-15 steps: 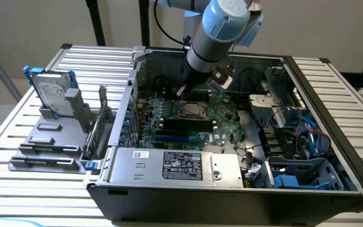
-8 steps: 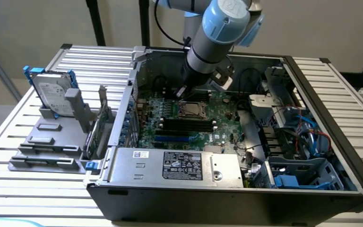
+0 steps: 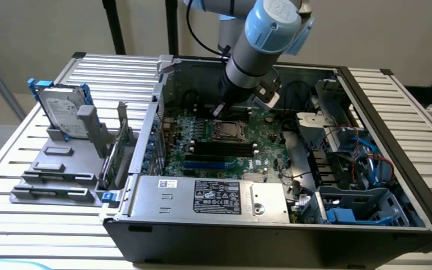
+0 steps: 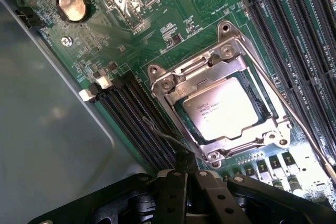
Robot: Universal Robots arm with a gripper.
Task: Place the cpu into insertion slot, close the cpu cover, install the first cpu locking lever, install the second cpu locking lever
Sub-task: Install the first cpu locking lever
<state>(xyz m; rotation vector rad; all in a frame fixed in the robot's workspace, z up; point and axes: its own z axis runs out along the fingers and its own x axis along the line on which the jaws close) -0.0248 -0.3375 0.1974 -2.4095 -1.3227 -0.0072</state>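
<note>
Wrist view, nearest first: the black gripper [image 4: 185, 165] has its jaws clenched together, and nothing can be seen between them. A thin bent metal lever runs up to the fingertips; whether it is pinched cannot be told. Just beyond the tips sits the cpu [image 4: 226, 108], lying flat in the slot [image 4: 260, 98] with its silvery face up. The cover [image 4: 202, 73] is down over it, its frame ringing the chip and its window leaving the face bare. A long thin lever [image 4: 286, 100] lies along one side of the cover. Black memory slots [image 4: 134, 116] run close beside the socket, next to the bent lever. Further off on the green board [image 4: 173, 9] sits a coin cell [image 4: 72, 4].

Exterior view, front to back: a silver power supply [image 3: 212, 197] fills the near end of the open case [image 3: 276, 242]. Behind it is the board, and beyond that the arm [image 3: 265, 34] comes down steeply, its gripper [image 3: 220, 109] low over the socket's far edge. Blue and red cables [image 3: 366, 154] crowd the exterior view's right. On the exterior view's left, outside the case, a hard drive [image 3: 62, 107] stands upright on the slatted table [image 3: 21, 169].
</note>
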